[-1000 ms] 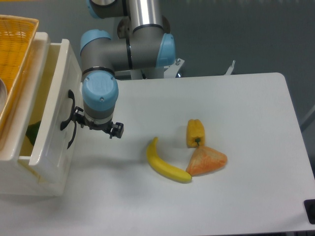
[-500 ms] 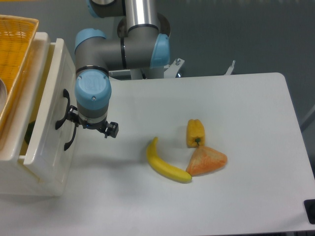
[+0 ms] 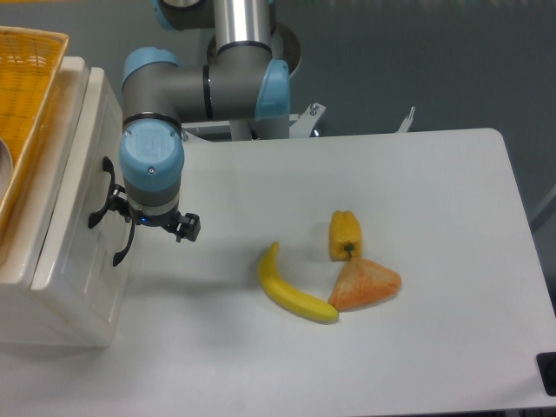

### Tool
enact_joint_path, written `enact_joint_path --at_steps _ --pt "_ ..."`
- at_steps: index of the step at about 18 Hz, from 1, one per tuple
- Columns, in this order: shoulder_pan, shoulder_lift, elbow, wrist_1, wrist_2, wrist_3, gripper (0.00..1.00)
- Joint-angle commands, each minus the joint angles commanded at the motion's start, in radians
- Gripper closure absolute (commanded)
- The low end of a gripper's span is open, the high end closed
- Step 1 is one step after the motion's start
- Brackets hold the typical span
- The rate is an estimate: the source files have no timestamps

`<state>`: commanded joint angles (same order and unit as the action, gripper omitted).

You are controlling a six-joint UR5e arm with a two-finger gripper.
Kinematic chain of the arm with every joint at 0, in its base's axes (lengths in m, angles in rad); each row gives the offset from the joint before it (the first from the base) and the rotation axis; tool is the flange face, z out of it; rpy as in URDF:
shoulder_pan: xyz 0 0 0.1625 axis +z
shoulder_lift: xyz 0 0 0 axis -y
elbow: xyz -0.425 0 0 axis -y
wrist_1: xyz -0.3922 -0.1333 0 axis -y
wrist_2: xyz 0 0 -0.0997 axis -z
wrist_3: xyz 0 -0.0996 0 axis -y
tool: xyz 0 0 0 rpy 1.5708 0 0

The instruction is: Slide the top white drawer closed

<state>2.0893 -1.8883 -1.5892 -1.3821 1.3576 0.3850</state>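
Your claw [image 3: 130, 221] is sitting right against the front panel of the top white drawer [image 3: 82, 200], at its black curved handle [image 3: 109, 213], near the bench's right edge. Its fingers are spread wide open, showing just past the wrist from above. That drawer is lying just to the claw's right, its front panel nearly flush with the small white cabinet [image 3: 52, 304]. A yellow wicker basket [image 3: 26, 87] is resting on the cabinet's top. Toward the bench's [image 3: 417, 217] middle, a banana [image 3: 294, 291], a yellow pepper [image 3: 345, 234] and an orange wedge [image 3: 365, 285] are lying close together.
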Motion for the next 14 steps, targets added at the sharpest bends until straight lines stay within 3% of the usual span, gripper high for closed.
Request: enact_joint_path --at_steps 9,14 --pt "0.003 0.002 0.000 0.002 0.002 0.015 0.00" --pt "0.055 0.003 0.008 0.005 0.009 0.070 0.00"
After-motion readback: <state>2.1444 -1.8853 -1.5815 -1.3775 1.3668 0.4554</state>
